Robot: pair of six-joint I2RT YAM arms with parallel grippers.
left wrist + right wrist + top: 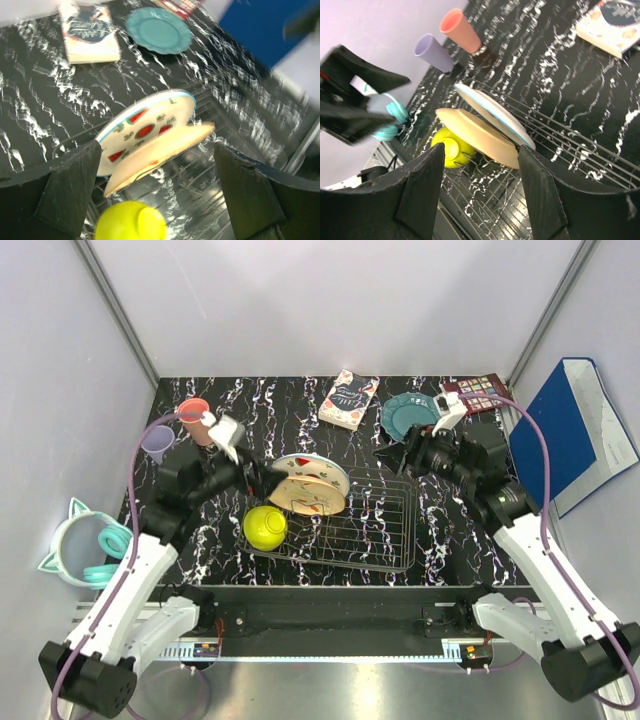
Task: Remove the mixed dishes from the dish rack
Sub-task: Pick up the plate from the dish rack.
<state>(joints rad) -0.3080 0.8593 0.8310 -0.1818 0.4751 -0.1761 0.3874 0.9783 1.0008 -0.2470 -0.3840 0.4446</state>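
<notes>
Left gripper (258, 480) gapes wide, empty, just left of the peach plate (306, 497), which stands on edge in the dish rack (390, 540), rim toward it (nearer arm); right gripper (393, 454) part-open, holding nothing.

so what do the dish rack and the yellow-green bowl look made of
Dish rack: thin dark wire, likely metal, going by its see-through grid and faint glints. Yellow-green bowl: smooth, glossy, with a bright highlight; plastic or glazed ceramic, cannot tell which.

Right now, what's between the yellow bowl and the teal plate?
Two plates leaning together in the dish rack: the white red-spotted plate and the peach plate, clearest in the left wrist view.
</notes>
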